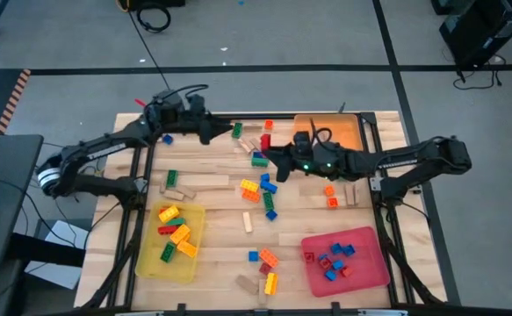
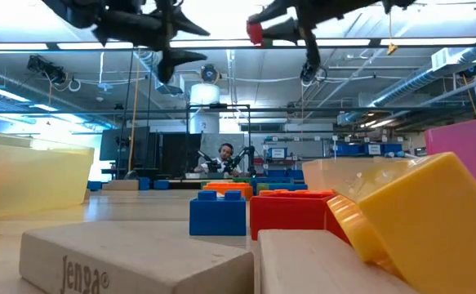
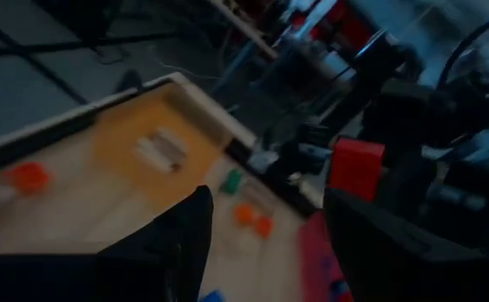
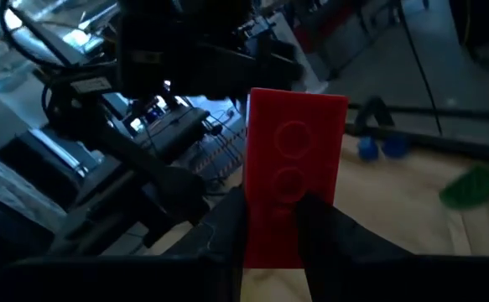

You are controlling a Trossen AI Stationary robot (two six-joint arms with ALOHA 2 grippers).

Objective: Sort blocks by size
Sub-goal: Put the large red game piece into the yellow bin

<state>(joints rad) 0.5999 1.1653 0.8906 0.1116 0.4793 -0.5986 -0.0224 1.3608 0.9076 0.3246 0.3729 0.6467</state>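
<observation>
My right gripper (image 1: 270,153) is raised over the far middle of the table, shut on a red brick (image 4: 294,159). That brick also shows in the low view (image 2: 255,33), high above the table. My left gripper (image 1: 209,132) is raised at the far left, facing the right one. It is open with nothing between its fingers (image 3: 185,243). The red brick (image 3: 357,168) shows beyond them. Many loose blocks (image 1: 256,189) in red, blue, green, yellow and orange, plus tan wooden pieces (image 1: 205,181), lie flat on the table. My right gripper pinches the red brick between its two fingers (image 4: 227,226) at the brick's near end (image 4: 271,239). The fingers lie about level and point toward the table's left. The brick sticks out past the fingertips, lifted clear of the table.
A yellow tray (image 1: 146,263) with yellow, orange, red and green blocks sits at the near left. A red tray (image 1: 374,272) with blue and red blocks is at the near right. An orange tray (image 1: 339,132) stands at the far right. A person sits far off in the room (image 2: 224,155).
</observation>
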